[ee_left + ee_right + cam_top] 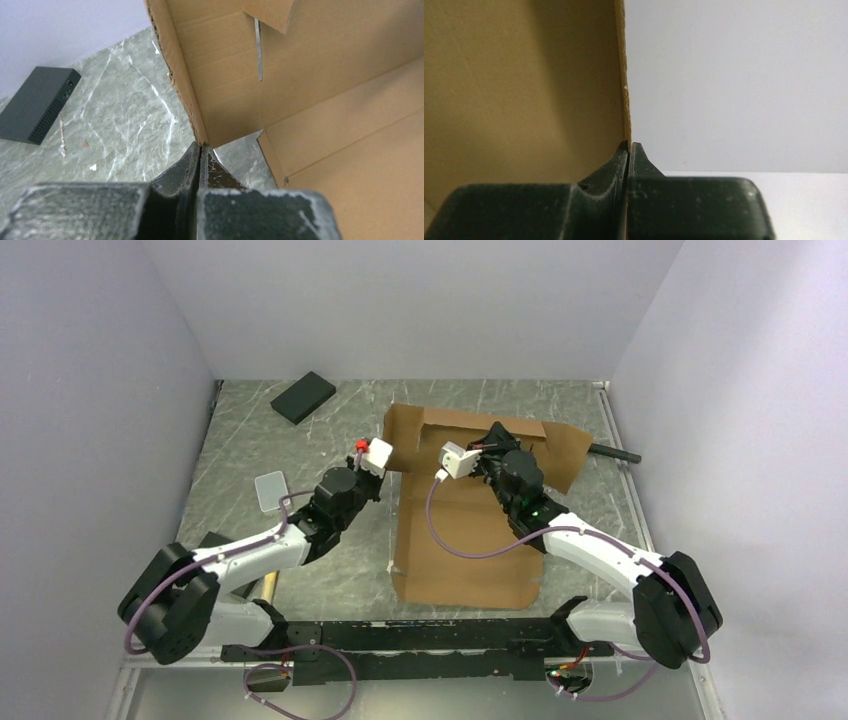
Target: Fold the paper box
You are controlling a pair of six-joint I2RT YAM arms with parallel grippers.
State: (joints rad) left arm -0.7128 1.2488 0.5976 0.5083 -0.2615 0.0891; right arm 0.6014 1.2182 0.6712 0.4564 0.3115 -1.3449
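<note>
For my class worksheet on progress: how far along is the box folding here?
Done: far panels of the paper box stand up. In hand: the left gripper and right gripper each pinch a raised cardboard edge. Left: the near panel lies flat, nothing closed yet.

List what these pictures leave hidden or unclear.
- Right wrist view: the box and the bare wall fill the frame. The table is out of view, and the right gripper covers how deep the edge sits.
- Left wrist view: the left gripper covers the flap corner it pinches.
- Top view: the wrist camera hides the left gripper's tips. The box hides part of the black rod. The left arm covers most of a dark thing.
</note>
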